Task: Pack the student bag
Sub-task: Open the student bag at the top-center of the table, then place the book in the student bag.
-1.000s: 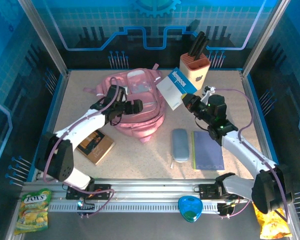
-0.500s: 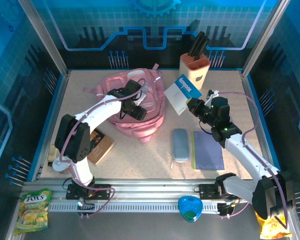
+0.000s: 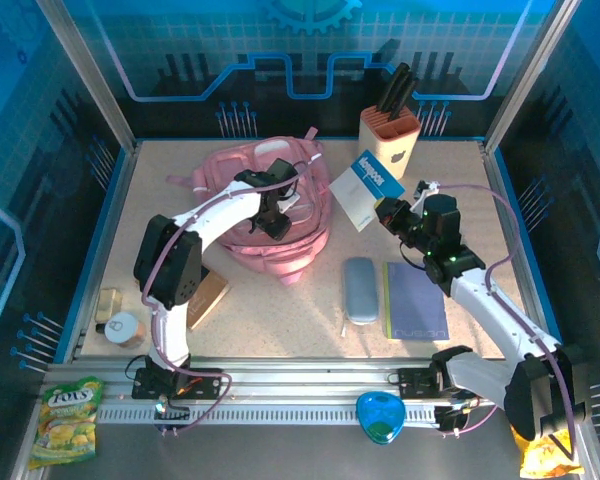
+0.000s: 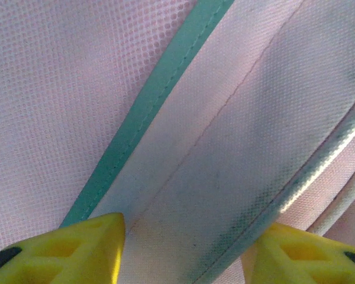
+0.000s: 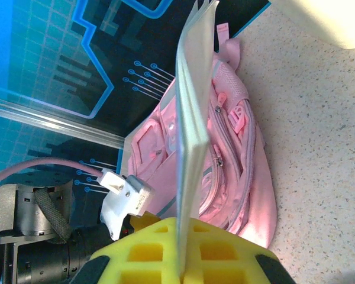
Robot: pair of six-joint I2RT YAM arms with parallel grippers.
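Top external: student bag (image 3: 300,250) slumped on table (image 3: 280,320), just left of centre, long axis running far to near. Left gripper (image 3: 277,208) sits on bag's top. Left wrist: fingers (image 4: 77,248) apart, straddling pale band beside teal trim, nothing pinched yet. Right gripper (image 3: 385,213) clamped on blue-and-white book (image 3: 365,188), just right of bag, thin edge toward it. Likely next: book goes left into bag. Knife block (image 3: 388,140) near behind, room tight.
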